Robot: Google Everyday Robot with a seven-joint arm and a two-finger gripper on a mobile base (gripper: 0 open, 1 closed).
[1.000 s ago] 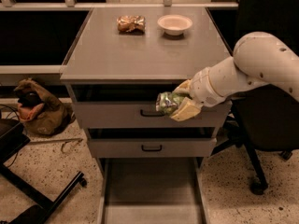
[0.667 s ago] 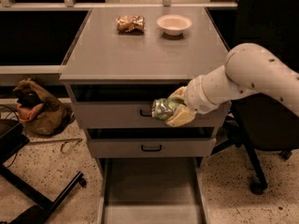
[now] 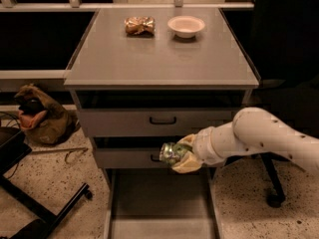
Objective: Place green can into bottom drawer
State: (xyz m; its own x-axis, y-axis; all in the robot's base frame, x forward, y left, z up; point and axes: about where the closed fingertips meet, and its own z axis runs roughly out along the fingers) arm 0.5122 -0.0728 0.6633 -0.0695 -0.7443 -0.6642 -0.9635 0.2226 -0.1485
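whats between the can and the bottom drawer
Nothing: in the camera view the gripper holds the can above the open bottom drawer, and the stretch between is bare.

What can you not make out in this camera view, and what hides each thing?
1. The green can: its right side, covered by the gripper holding it before the middle drawer.
2. The bottom drawer: its front end, cut off by the lower edge.
3. The top drawer: its contents, behind its front.

No legible text on hand (image 3: 178, 157) or green can (image 3: 169, 152).
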